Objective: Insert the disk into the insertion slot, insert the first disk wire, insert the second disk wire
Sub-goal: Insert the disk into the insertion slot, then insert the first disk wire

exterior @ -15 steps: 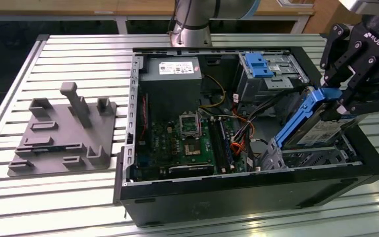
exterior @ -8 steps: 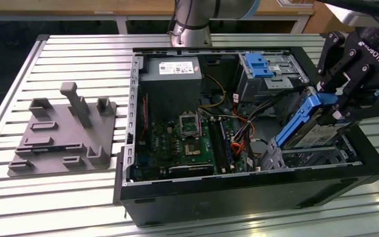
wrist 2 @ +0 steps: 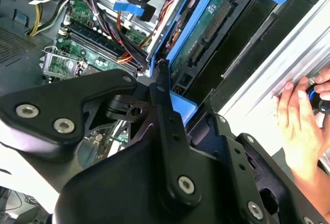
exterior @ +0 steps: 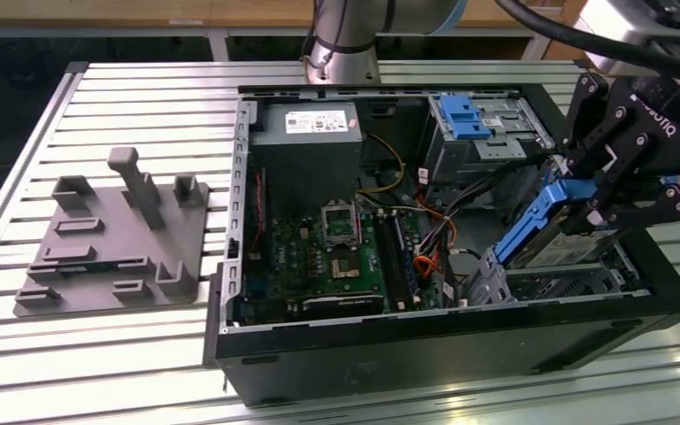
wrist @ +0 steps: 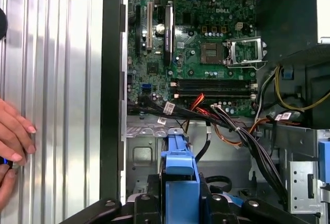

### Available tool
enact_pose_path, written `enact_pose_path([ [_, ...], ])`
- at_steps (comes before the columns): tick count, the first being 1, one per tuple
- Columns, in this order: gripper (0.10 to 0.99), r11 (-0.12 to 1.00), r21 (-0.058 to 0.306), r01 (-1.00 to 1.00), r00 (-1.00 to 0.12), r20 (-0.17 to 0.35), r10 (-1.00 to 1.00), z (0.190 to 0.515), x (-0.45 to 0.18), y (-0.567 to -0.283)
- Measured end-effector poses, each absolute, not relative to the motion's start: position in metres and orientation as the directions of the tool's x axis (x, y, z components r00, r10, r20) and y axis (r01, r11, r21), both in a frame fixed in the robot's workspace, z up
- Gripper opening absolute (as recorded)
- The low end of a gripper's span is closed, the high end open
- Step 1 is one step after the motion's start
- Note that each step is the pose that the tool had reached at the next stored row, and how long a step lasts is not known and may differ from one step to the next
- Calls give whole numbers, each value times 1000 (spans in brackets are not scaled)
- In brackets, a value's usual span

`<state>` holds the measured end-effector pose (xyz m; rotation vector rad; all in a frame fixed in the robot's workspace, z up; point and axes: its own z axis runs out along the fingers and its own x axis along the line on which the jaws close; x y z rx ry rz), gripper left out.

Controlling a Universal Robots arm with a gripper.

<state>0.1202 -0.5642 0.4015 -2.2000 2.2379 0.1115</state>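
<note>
Exterior view first: the tool (exterior: 586, 190) is clamped on the handle end of the disk (exterior: 535, 230), jaws closed tight on the blue carrier. The disk hangs tilted. Its lower end dips into the mouth of the slot (exterior: 559, 282), at the corner of the case (exterior: 435, 354) on the exterior view's right, and its top end is well above the cage. As I read it, step 1 of 3 is under way but not done, because the disk is not seated. A grey fixture (exterior: 110, 239) sits on the counter (exterior: 139, 88), well apart from the action.

Over to the second wrist view: black fingers (wrist 2: 162, 105) pinch the blue handle, and the disk (wrist 2: 206, 33) runs away from them. Its circuit-board face is bare, with nothing plugged in as far as I can see. A person's hand (wrist 2: 296, 115) rests on the counter rails just beside the case.

Now the first wrist view: the disk's blue handle (wrist: 180, 164) sits squarely between the fingers, with bare sheet metal beyond it. The wires (wrist: 232, 126) lie in a loose bundle across the edge of the board (wrist: 196, 53). Steps 2 and 3 look untouched.
</note>
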Motion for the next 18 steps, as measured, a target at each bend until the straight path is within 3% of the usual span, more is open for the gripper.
enact_pose_path([
  [5,373,16,50,-999,-18,-51,-999,395,122,-564],
  [9,557,16,50,-999,-18,-51,-999,394,122,-564],
  [18,557,16,50,-999,-18,-51,-999,394,122,-564],
])
